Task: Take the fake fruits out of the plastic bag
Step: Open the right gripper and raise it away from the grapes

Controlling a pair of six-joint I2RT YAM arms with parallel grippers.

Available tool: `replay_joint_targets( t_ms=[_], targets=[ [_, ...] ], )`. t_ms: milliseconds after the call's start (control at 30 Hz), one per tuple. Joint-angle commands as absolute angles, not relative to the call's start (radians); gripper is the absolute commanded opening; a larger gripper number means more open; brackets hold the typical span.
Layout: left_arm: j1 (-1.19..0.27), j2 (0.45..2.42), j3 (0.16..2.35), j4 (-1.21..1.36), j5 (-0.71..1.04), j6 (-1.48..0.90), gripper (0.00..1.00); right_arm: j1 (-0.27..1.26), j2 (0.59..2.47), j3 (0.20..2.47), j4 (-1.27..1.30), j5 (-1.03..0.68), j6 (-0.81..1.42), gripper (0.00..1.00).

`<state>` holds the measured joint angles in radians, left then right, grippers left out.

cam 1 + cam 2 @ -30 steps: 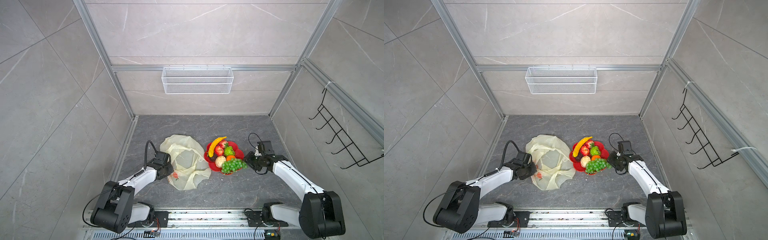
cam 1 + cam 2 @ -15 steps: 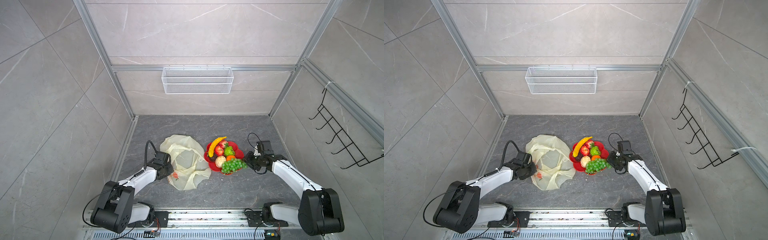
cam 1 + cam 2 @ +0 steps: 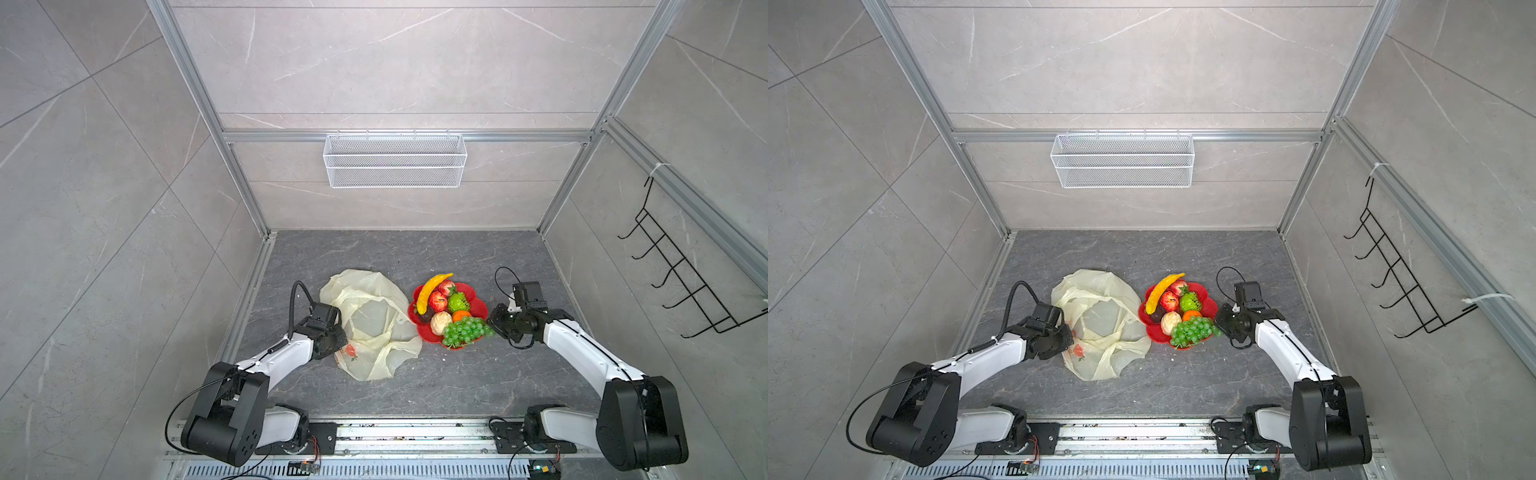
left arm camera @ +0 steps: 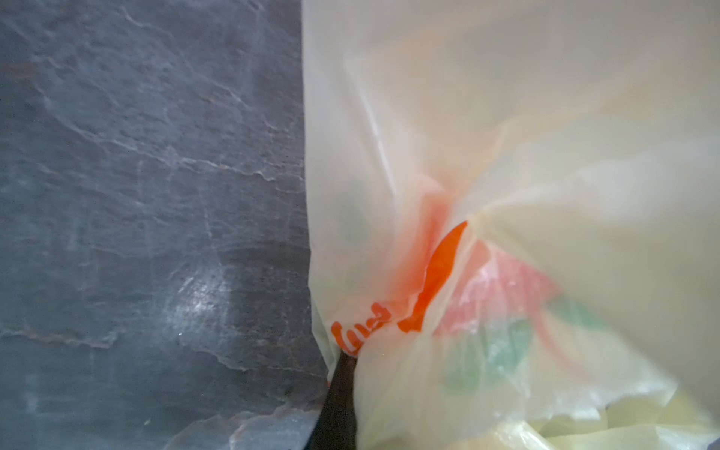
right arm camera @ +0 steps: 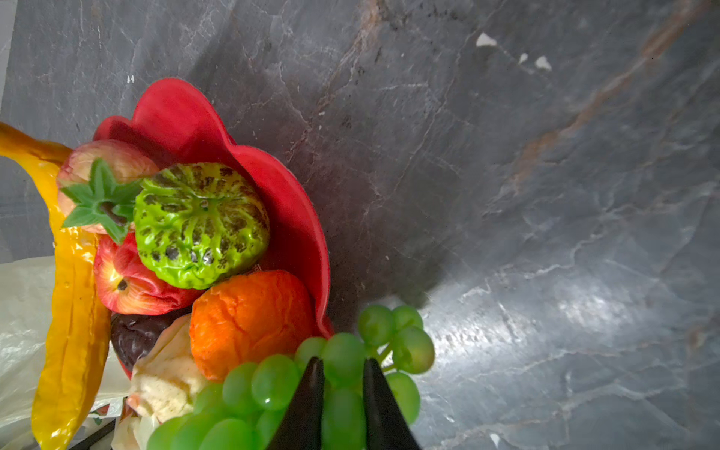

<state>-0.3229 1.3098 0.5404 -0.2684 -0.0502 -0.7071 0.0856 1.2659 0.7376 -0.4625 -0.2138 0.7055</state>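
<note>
I'm watching the plastic bag (image 3: 374, 316) lying flat, long axis running 11 to 5 o'clock, with my left gripper (image 3: 340, 338) pinching its 8 o'clock edge. The fake fruits (image 3: 440, 301) are crowding the red plate (image 3: 478, 305) at the bag's 3 o'clock, the banana (image 3: 430, 289) pointing to 1 o'clock. My right gripper (image 5: 343, 360) is pinching the grape bunch (image 3: 463, 330).

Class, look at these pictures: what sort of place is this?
Likely a robot test cell styled as a tiled room: aluminium frame, wall-hung wire basket, robot mounting rail.
</note>
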Motion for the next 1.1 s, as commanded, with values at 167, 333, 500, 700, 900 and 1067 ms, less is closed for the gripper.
replay_joint_targets(
  t_ms=[167, 333, 500, 700, 900, 1067],
  targets=[
    [-0.327, 1.315, 0.562, -0.301, -0.058, -0.710, 0.02, 0.162, 1.263, 0.875, -0.532, -0.127, 0.625, 0.21],
    [-0.327, 1.309, 0.560, -0.302, -0.060, -0.711, 0.02, 0.215, 1.326, 0.925, -0.522, -0.114, 0.603, 0.22],
    [-0.328, 1.310, 0.559, -0.302, -0.058, -0.711, 0.02, 0.273, 1.393, 0.993, -0.538, -0.079, 0.554, 0.25],
    [-0.328, 1.303, 0.556, -0.302, -0.060, -0.713, 0.02, 0.275, 1.455, 0.986, -0.526, -0.069, 0.560, 0.28],
    [-0.328, 1.301, 0.555, -0.301, -0.060, -0.712, 0.02, 0.274, 1.435, 0.953, -0.522, -0.016, 0.591, 0.35],
    [-0.328, 1.303, 0.560, -0.304, -0.059, -0.711, 0.02, 0.275, 1.410, 0.968, -0.560, 0.035, 0.574, 0.46]
  ],
)
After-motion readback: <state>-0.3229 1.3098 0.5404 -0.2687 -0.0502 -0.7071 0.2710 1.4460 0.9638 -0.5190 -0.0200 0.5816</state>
